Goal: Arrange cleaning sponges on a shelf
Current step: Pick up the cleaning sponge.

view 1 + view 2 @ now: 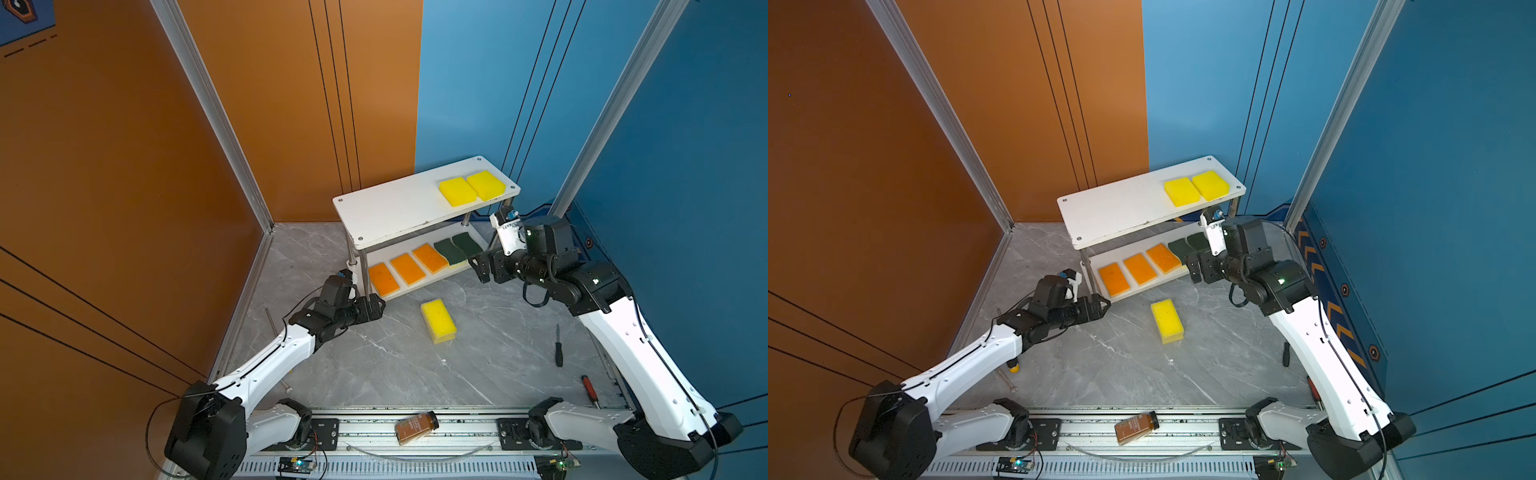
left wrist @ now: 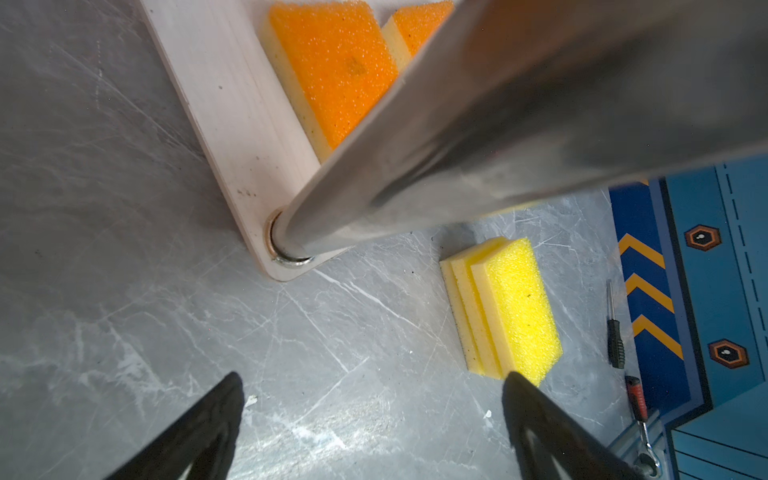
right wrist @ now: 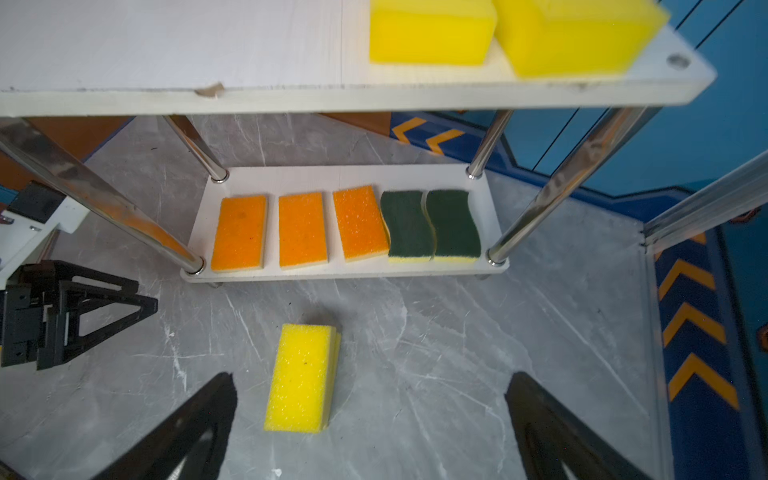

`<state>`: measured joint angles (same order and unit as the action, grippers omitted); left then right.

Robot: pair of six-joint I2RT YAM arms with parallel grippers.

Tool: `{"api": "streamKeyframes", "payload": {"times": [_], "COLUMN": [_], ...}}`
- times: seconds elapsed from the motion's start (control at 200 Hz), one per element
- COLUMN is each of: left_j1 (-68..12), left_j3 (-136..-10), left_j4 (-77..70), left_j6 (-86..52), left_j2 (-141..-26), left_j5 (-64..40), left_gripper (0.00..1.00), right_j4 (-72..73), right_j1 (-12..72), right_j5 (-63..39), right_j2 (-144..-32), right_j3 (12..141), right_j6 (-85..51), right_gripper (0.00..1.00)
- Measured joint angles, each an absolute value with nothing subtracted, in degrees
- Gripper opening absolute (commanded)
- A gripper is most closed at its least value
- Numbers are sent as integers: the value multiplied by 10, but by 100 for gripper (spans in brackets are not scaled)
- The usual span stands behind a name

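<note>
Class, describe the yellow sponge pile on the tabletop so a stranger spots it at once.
Find the white two-tier shelf. On the grey marble tabletop before it lies the yellow sponge pile. It alone sits off the shelf, stacked several high.

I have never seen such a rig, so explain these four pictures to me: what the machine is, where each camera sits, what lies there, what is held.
These are two white robot arms at a grey table, each ending in a two-fingered claw. Two pictures look down on the scene from above; the other two come from cameras on the arms' wrists. The left claw and the right claw stand open and hold nothing. The shelf carries two yellow sponges on its top board, and three orange sponges and two green-topped sponges in a row below. A stack of yellow sponges lies on the table before it. A brown bottle lies on the front rail.
</note>
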<state>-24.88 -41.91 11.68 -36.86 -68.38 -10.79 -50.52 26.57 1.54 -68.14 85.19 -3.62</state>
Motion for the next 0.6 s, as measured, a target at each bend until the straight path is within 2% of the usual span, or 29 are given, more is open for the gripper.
{"api": "streamKeyframes", "payload": {"times": [0.3,0.601], "left_j1": [-255,-260], "left_j3": [-422,-421], "left_j4": [114,114], "left_j6": [-364,-363], "left_j2": [-698,-679], "left_j5": [-116,-116], "left_gripper": [98,98], "right_j4": [-482,-403], "right_j1": [342,421], "right_j5": [30,63], "right_j2": [-639,-692], "right_j3": [656,594], "right_j6": [-158,-230], "right_gripper": [100,100]}}
